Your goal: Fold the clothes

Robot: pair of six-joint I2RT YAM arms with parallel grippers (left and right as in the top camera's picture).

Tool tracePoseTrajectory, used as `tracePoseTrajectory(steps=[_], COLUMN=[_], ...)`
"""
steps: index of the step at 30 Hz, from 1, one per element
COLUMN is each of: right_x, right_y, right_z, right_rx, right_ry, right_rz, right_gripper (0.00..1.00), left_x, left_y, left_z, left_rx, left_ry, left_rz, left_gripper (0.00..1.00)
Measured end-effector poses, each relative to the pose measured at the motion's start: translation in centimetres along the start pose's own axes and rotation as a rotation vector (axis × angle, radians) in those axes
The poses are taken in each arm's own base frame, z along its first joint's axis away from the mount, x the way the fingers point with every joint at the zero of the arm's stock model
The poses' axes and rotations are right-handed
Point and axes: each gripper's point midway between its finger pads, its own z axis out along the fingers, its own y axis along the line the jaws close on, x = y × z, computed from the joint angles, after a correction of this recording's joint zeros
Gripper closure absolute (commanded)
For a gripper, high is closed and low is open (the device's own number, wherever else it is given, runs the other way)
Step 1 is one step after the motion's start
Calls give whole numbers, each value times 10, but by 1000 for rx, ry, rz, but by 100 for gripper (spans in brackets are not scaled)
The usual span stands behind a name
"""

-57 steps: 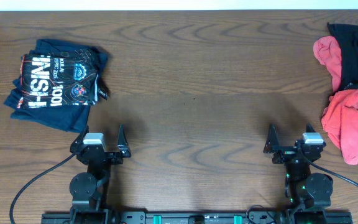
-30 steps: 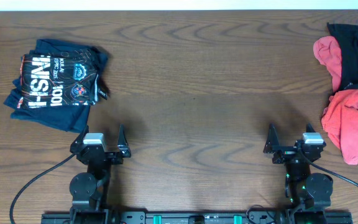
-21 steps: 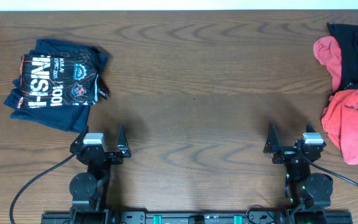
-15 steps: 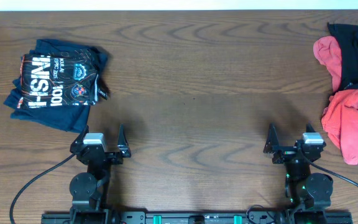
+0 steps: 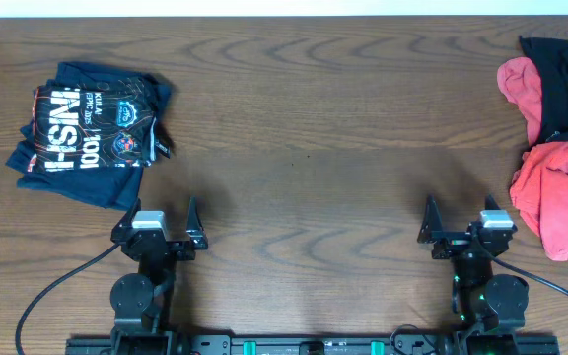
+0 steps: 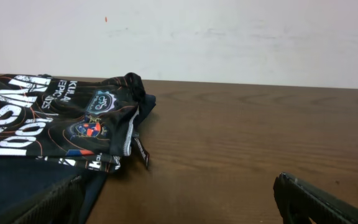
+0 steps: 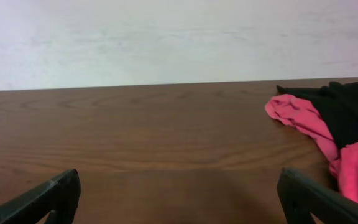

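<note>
Clothes lie at both ends. The left claw and right claw sit near the front edge, both wide open and empty. Far left lies a folded navy printed shirt; at the right edge, a red and black heap lies unfolded. One piece looks done, so next a garment must come from the heap onto the dark wooden surface. A white wall stands behind.

No visible change, nothing moved since a moment before
</note>
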Motion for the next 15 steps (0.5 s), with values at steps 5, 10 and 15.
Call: tracePoseTrajectory(steps=[5, 10, 15], right_x=[2, 9, -1], right_y=[3, 1, -1], right_z=[0, -2, -1], right_rx=[-16, -1, 25], right_ry=[8, 79, 194], right_rz=[11, 14, 13], right_gripper=[1, 1, 1], left_x=[1, 11, -3], left_y=[0, 0, 0], left_z=[-2, -10, -21], left_rx=[1, -9, -20], left_ry=[23, 138, 235], left_rz=[-12, -31, -44], left_gripper=[2, 2, 2])
